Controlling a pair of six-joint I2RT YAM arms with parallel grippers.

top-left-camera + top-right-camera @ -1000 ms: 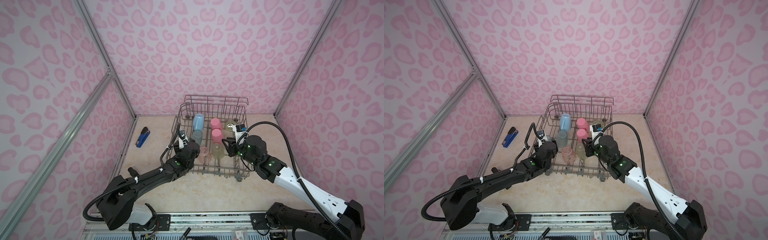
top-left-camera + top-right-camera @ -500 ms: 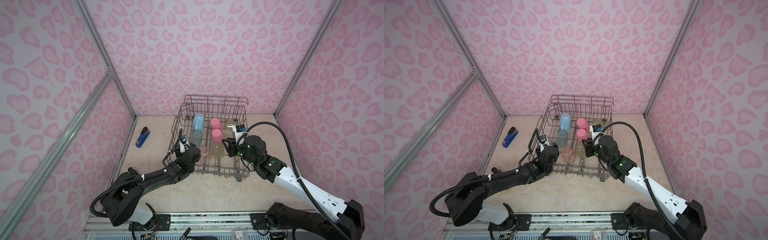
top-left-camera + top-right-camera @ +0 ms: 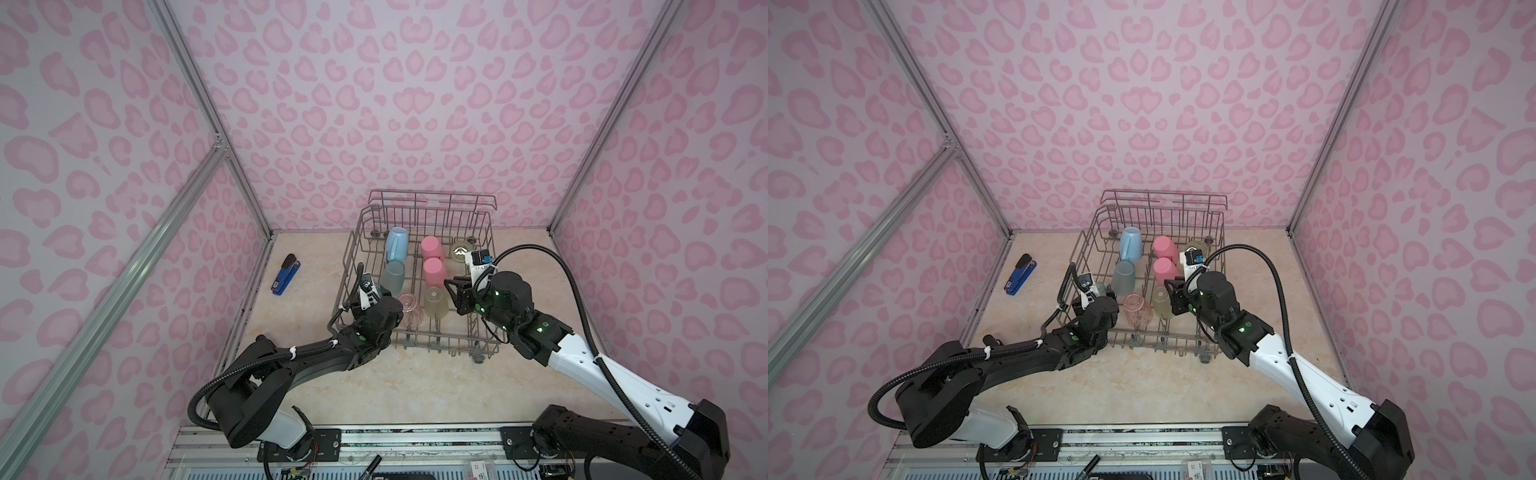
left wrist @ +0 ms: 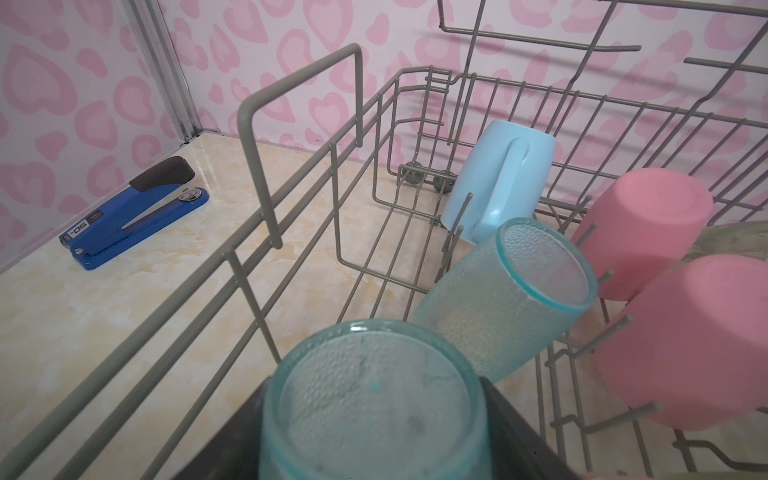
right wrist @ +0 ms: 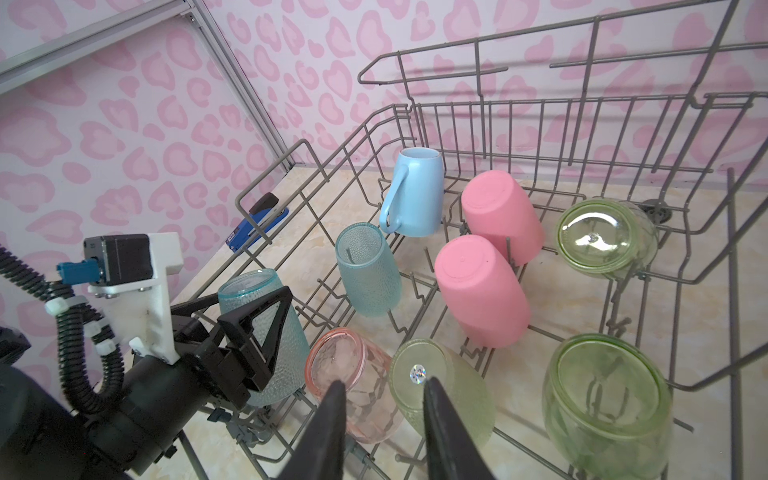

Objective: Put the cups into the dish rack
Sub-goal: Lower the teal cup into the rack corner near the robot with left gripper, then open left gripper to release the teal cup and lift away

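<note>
The grey wire dish rack (image 3: 432, 194) (image 5: 498, 37) holds several cups, tipped over its tines. Among them are a light-blue mug (image 3: 395, 244) (image 4: 498, 174), two pink tumblers (image 3: 434, 259), a teal tumbler (image 3: 393, 277), a salmon tumbler (image 5: 345, 374), a yellow-green one (image 5: 440, 382) and two green glasses (image 5: 602, 241). At the rack's front left corner my left gripper (image 4: 374, 415) is shut on another teal tumbler (image 4: 374, 399) (image 5: 266, 316), bottom up. My right gripper (image 5: 382, 384) (image 3: 453, 291) hovers open and empty above the rack, to the right of the yellow-green tumbler.
A blue stapler (image 3: 284, 269) (image 4: 137, 208) lies on the beige tabletop left of the rack. Pink patterned walls close in the back and both sides. The rack's taller rail (image 3: 1163, 193) rises along its far side.
My left arm has folded lower and its gripper has sunk slightly with the teal tumbler at the rack's front left corner. The right arm has not moved.
</note>
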